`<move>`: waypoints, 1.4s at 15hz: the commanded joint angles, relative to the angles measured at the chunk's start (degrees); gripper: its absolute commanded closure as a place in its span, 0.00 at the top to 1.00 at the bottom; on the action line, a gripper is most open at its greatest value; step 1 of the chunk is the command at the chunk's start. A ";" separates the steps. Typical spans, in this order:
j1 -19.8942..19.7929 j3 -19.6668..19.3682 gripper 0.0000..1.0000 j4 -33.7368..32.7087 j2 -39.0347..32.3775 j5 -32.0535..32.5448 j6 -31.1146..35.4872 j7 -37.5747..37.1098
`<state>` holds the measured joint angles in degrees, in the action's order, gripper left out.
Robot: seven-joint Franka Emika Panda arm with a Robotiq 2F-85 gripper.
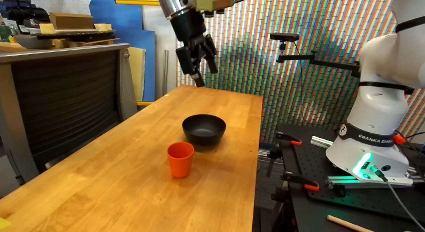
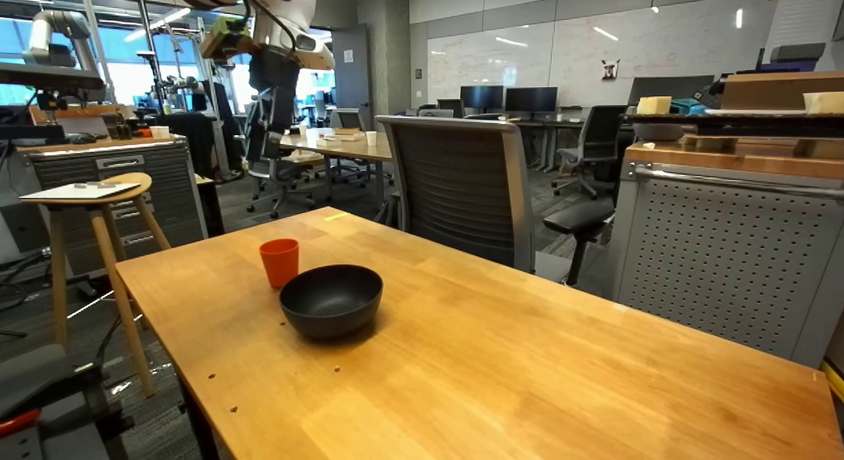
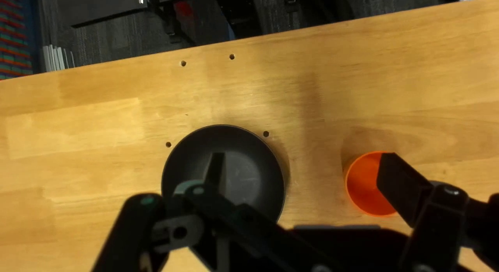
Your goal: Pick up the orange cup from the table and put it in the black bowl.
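The orange cup [image 1: 180, 160] stands upright on the wooden table [image 1: 132, 178] in both exterior views [image 2: 280, 262]. The black bowl [image 1: 204, 129] sits close beside it, also in both exterior views [image 2: 330, 302]. My gripper [image 1: 206, 74] is open and empty, well above the table; it also shows in an exterior view [image 2: 265, 147]. In the wrist view, the gripper's fingers [image 3: 302, 159] are spread wide. One fingertip overlaps the bowl [image 3: 245, 178] and the other covers the right part of the cup [image 3: 364, 182]. Neither finger touches them.
A dark office chair [image 2: 455, 190] stands against the table's long side. A grey perforated cabinet [image 2: 732, 256] is beyond it. The robot base [image 1: 368, 159] is on a black bench [image 1: 298, 205] across a gap from the table. A camera on an arm [image 1: 284, 37] stands near the patterned wall.
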<state>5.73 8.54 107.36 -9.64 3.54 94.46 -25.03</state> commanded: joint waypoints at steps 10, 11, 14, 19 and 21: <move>5.93 -4.60 1.00 -19.76 -26.33 -1.56 -2.46 -3.69; 6.32 -4.62 1.00 -20.06 -27.11 -1.82 -2.60 -3.97; 6.87 -4.80 1.00 -21.12 -29.24 -2.50 -2.52 -4.10; 7.70 -5.26 1.00 -21.07 -31.38 -2.54 -2.88 -4.37; 7.85 -5.29 1.00 -21.06 -32.26 -2.90 -3.04 -4.33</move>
<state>12.50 4.39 88.95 -39.83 2.21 93.82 -28.88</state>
